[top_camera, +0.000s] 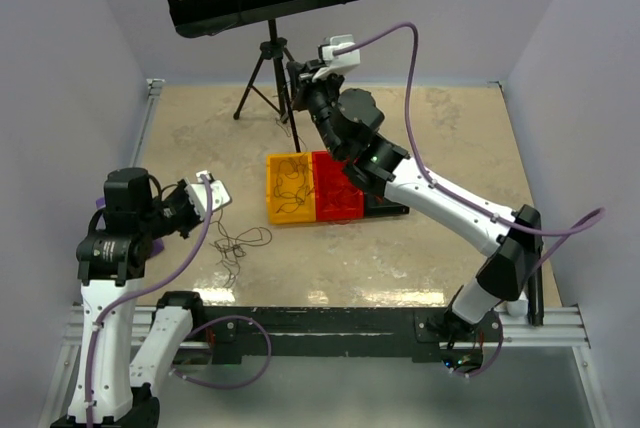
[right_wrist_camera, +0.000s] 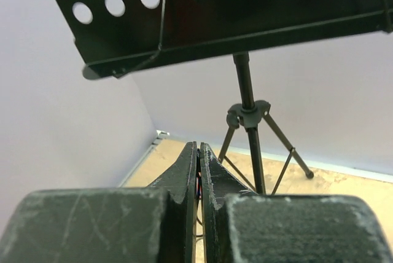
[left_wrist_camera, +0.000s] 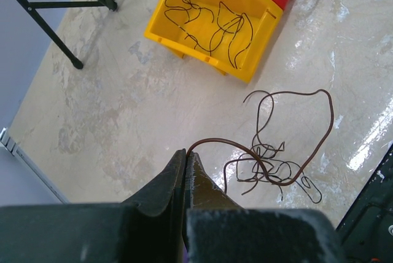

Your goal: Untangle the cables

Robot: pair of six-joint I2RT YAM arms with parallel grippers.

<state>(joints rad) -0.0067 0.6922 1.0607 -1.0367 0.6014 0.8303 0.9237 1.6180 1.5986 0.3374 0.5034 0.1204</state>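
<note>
The left end effector [left_wrist_camera: 187, 155] is held well above the counter [top_camera: 420, 238] on the near left. It is clenched on one end of a dark cable [left_wrist_camera: 227, 145]. That cable arcs out from the fingertips and runs down into a loose tangle of cables [left_wrist_camera: 270, 168] lying on the counter just beyond, with one wide loop standing out from its far side.

Further in, near the middle of the counter, a yellow bin [left_wrist_camera: 184, 51] sits touching a red bin [top_camera: 338, 210] on its right. Several dark curly cables [left_wrist_camera: 232, 29] lie spread inside the yellow bin.

The right end effector [right_wrist_camera: 198, 149] is raised above the far side of the bins, pointing toward the music stand [right_wrist_camera: 245, 91] at the back wall. Its fingers are pressed together, and a thin strand [right_wrist_camera: 198, 184], red and dark, shows pinched in the slit between them.
</note>
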